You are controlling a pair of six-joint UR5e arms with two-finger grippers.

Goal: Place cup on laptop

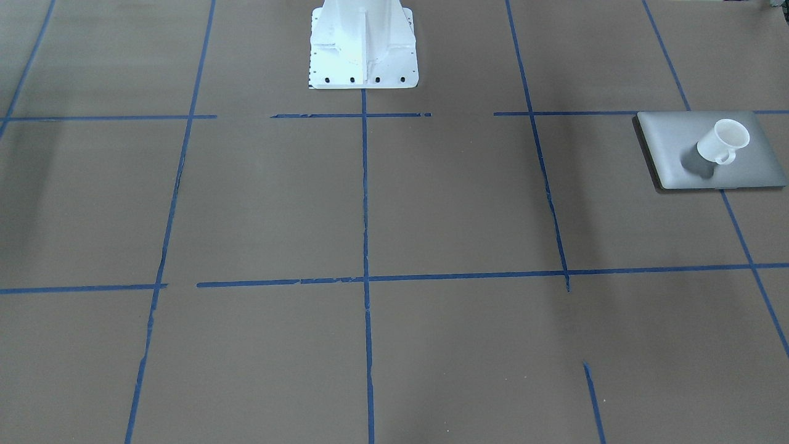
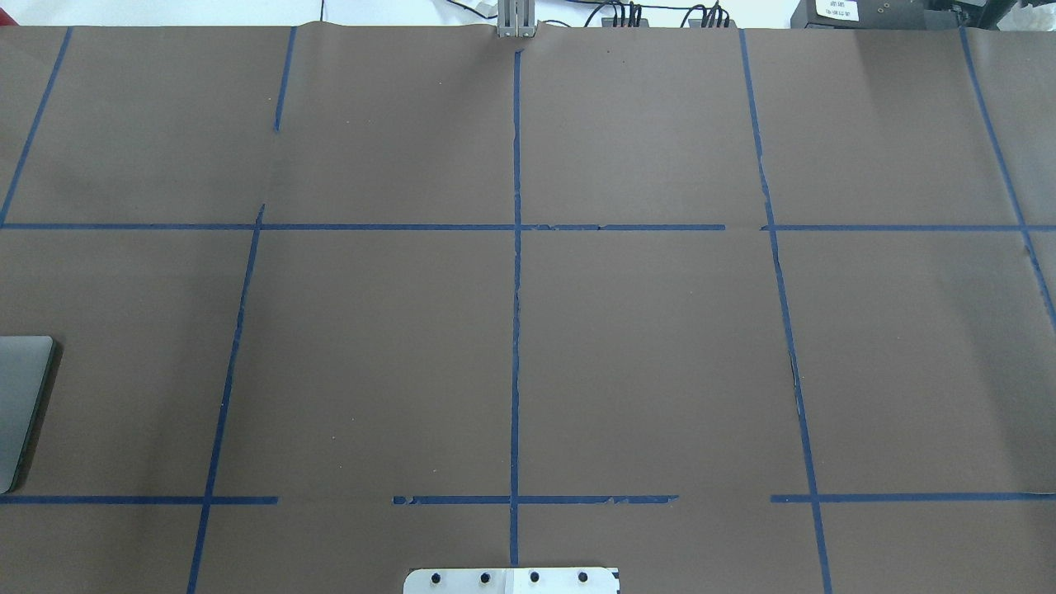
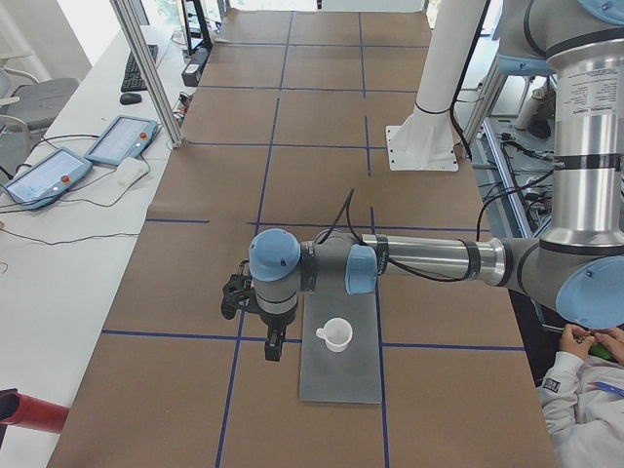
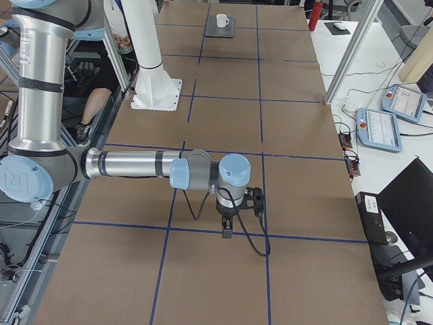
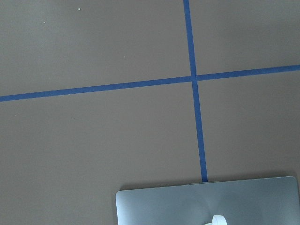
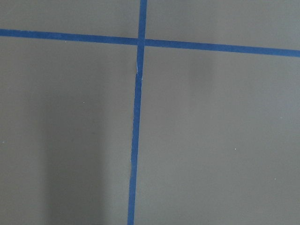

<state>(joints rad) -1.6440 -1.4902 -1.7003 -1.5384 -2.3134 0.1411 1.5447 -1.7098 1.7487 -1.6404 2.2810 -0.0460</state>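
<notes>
A: The cup point(image 1: 724, 143) stands upright on the laptop point(image 1: 672, 154), near the lid's middle. Its handle points to 5 o'clock in the front view. Judged from that, the placing looks done.

B: And the left tool point(image 3: 272, 351) hangs just off the laptop's long edge, at 9 o'clock from the cup in the left side view. The cup is clear of it. Only that side camera catches it, so how far its jaws stand apart cannot be told.

A: The right tool point(image 4: 226, 233) is down at the table's other end, well apart from the cup. It points down at the paper and is seen from the side only, but its jaws are fully open.

B: On handling, the cup looks light, stiff and glazed, so probably slick and easy to chip. The loop handle seems too small to grab. A pinch across the rim wall, away from the handle, would likely serve best.

A: The lid is smooth and flat, so a nudge could slide the cup.

B: The table point(image 1: 431, 203) is brown paper gridded with blue tape point(image 1: 365, 197). There is a white pillar base point(image 1: 363, 43), pendants point(image 3: 122, 139) on the side desk, and a person point(image 3: 575, 400) seated by the robot.
</notes>
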